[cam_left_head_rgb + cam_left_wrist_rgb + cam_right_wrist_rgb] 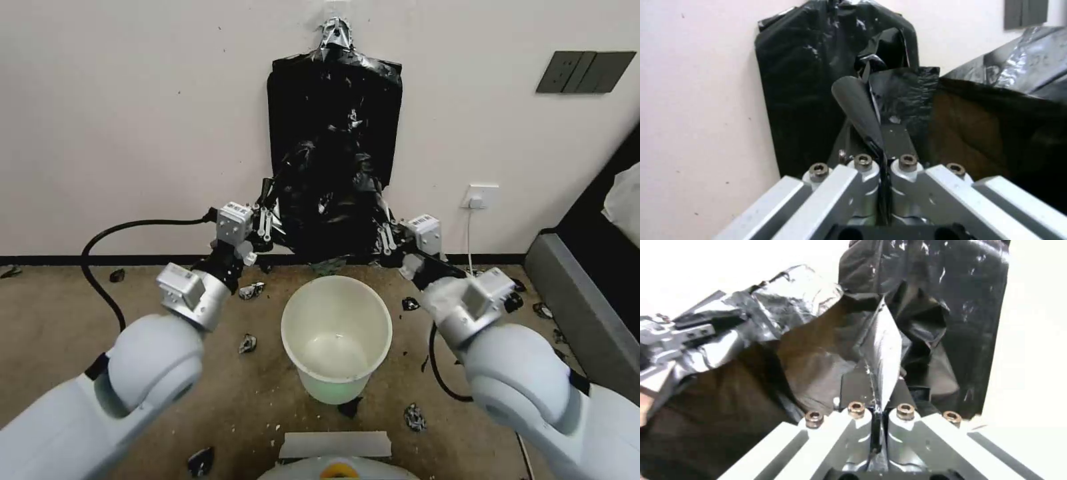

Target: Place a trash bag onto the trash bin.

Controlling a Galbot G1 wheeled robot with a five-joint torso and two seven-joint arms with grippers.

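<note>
The white trash bin (pixel 333 385) stands upright and open on the floor between my arms. Just beyond it, in front of the wall, the glossy black trash bag (pixel 331 212) hangs stretched between both grippers. My left gripper (pixel 267 224) is shut on the bag's left edge and my right gripper (pixel 387 235) on its right edge. In the left wrist view the left gripper (pixel 866 100) pinches thin film, with the bag's mouth (pixel 996 126) gaping beside it. Seen from the right wrist, the right gripper (pixel 882 350) clamps a fold of the bag (pixel 818 350).
A flat black stack of bags (pixel 335 100) hangs on the wall behind the held bag. Small black scraps (pixel 248 343) litter the floor around the bin. A black cable (pixel 100 260) loops at the left. A grey furniture edge (pixel 587 320) runs along the right.
</note>
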